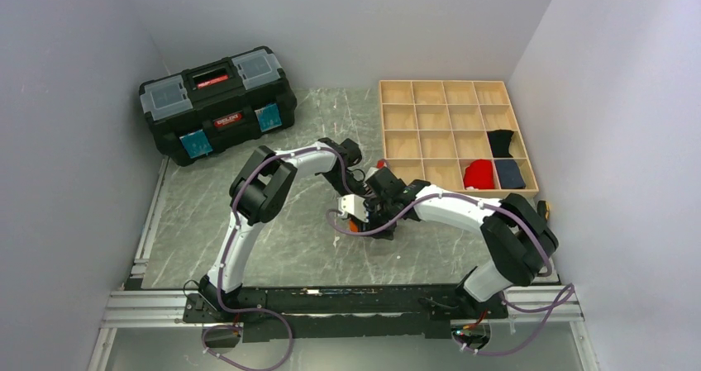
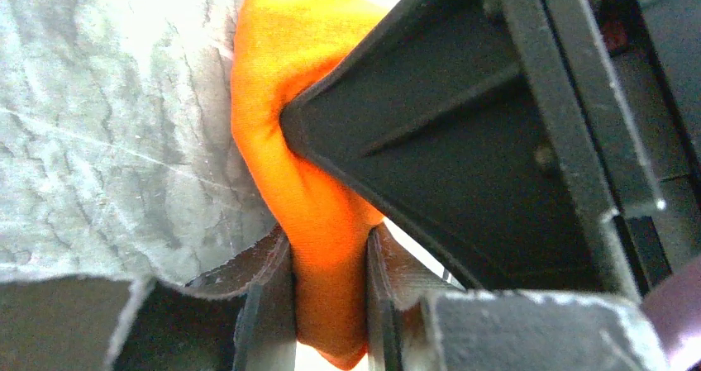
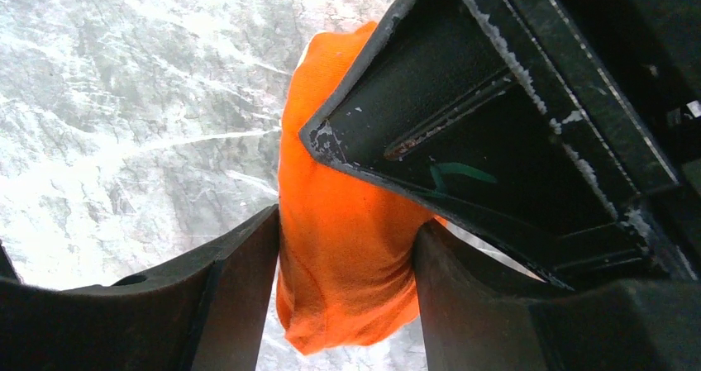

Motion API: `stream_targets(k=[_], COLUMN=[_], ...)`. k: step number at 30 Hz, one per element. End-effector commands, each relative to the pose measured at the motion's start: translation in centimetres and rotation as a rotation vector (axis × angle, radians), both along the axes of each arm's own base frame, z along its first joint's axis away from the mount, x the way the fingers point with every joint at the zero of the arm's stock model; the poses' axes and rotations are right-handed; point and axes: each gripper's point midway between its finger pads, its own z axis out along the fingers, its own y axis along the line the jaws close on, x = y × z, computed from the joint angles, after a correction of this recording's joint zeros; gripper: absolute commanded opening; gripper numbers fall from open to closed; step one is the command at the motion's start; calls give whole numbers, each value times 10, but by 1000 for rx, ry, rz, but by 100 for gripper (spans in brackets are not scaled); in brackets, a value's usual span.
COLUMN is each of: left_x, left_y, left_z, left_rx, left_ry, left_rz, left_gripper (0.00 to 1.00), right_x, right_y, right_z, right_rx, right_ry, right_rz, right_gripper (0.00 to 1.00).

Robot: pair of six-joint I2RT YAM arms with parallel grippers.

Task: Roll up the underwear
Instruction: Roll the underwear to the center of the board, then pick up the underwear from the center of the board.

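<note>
Left claw (image 2: 328, 259) pinches the bunched orange underwear (image 2: 269, 98) in a narrow grip; right claw (image 3: 345, 247) clamps the same bundle wider, over the middle of the table (image 1: 248, 230)

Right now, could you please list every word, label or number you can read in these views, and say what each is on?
Red lid label on the black toolbox: too small and blurred to read.
Red front label on the same toolbox: too small and blurred to read.
No other text shows in any view.
</note>
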Motion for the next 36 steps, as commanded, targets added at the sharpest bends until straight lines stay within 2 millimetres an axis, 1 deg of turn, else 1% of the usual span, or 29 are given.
stream_targets(k=[1, 6, 8, 13, 15, 17, 18, 22, 25, 31, 33, 34, 36], left_x=[-14, -14, -14, -13, -11, -9, -7, 1, 8, 24, 30, 32, 36], left_y=[30, 29, 30, 29, 28, 28, 28, 29, 31, 37, 39, 40, 42], left_z=[-76, -74, -73, -71, -69, -66, -65, -57, -49, -30, -22, -19, -12], left_rx=[204, 198, 196, 185, 179, 171, 168, 152, 134, 99, 82, 76, 66], left_ry=[-158, -156, -154, -147, -146, -146, -150, -165, -165, -188, -201, -205, -219], left_rz=[-157, -154, -150, -141, -133, -124, -118, -92, -64, -18, 0, 6, 12], left_gripper=[0, 0, 0, 0, 0, 0, 0, 7, 18, 45, 65, 70, 74], right_x=[-1, -1, -2, -5, -7, -8, -9, -12, -12, -8, -9, -10, -11], right_y=[-13, -19, -20, -21, -22, -22, -22, -20, -18, -11, -10, -10, -11], right_z=[-37, -47, -50, -52, -53, -52, -51, -45, -37, -9, -1, 2, 7], right_rx=[-84, -124, -134, -141, -150, -149, -146, -134, -118, -65, -48, -43, -38], right_ry=[59, 68, 76, 98, 112, 117, 121, 132, 128, 98, 95, 94, 91], right_rz=[-75, -88, -91, -97, -95, -92, -90, -88, -91, -98, -99, -98, -99], right_gripper=[60, 54, 48, 27, 17, 4, 0, 0, 0, 0, 0, 0, 0])
